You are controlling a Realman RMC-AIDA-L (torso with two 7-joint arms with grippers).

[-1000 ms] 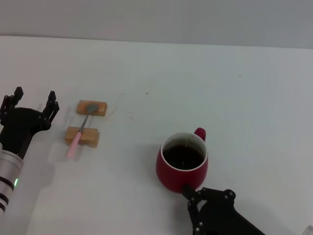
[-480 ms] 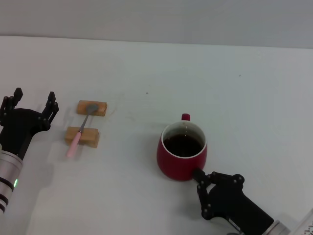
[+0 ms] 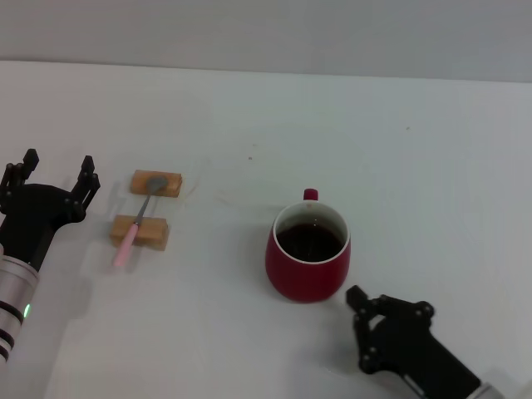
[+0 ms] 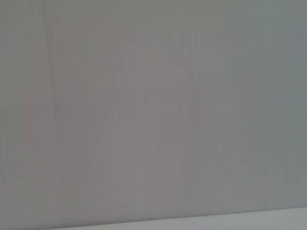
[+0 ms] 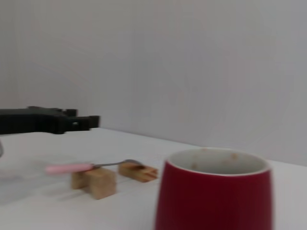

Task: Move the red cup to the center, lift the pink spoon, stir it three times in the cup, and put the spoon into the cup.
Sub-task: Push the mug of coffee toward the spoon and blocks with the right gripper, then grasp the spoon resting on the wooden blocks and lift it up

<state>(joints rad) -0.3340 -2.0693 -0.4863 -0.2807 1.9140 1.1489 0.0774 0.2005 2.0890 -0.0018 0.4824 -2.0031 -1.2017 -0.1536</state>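
The red cup (image 3: 307, 258) stands upright near the table's middle, its handle pointing to the far side. It also fills the near right wrist view (image 5: 213, 196). The pink spoon (image 3: 137, 220) lies across two tan wooden blocks to the cup's left, its metal bowl on the far block and its pink handle on the near one. It also shows in the right wrist view (image 5: 91, 166). My right gripper (image 3: 386, 303) is shut and empty, just near-right of the cup and apart from it. My left gripper (image 3: 58, 170) is open and empty, left of the spoon.
The far block (image 3: 156, 183) and the near block (image 3: 140, 232) hold the spoon off the white table (image 3: 399, 150). The left gripper shows as a black shape in the right wrist view (image 5: 91, 120). The left wrist view shows only a blank wall.
The right gripper has moved off the cup and drawn back toward the near right. The cup's handle has turned from the right to the far side. The left arm has not moved.
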